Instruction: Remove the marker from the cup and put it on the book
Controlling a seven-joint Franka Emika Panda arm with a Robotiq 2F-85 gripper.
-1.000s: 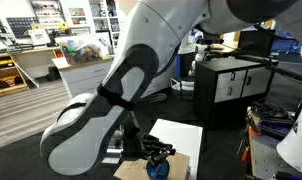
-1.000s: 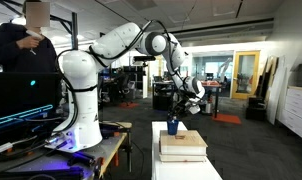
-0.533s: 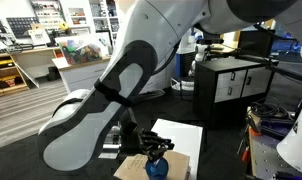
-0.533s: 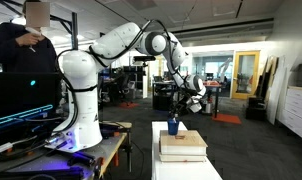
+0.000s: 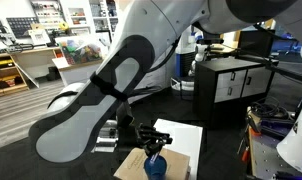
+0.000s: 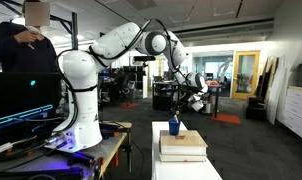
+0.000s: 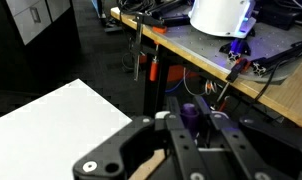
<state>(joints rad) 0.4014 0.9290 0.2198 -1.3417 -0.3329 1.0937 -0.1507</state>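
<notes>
Above the cup, which stands by one edge of the book: gripper narrow, pinching the marker. I'd clear the rim first, carry it well inside the book's edges, then lay it flat before releasing so it can't roll.

The arm blocks only a small part of the surface in an exterior view, and the cup runs off the bottom edge. In the wrist view there's something purple between the fingers, too blurred to name.
</notes>
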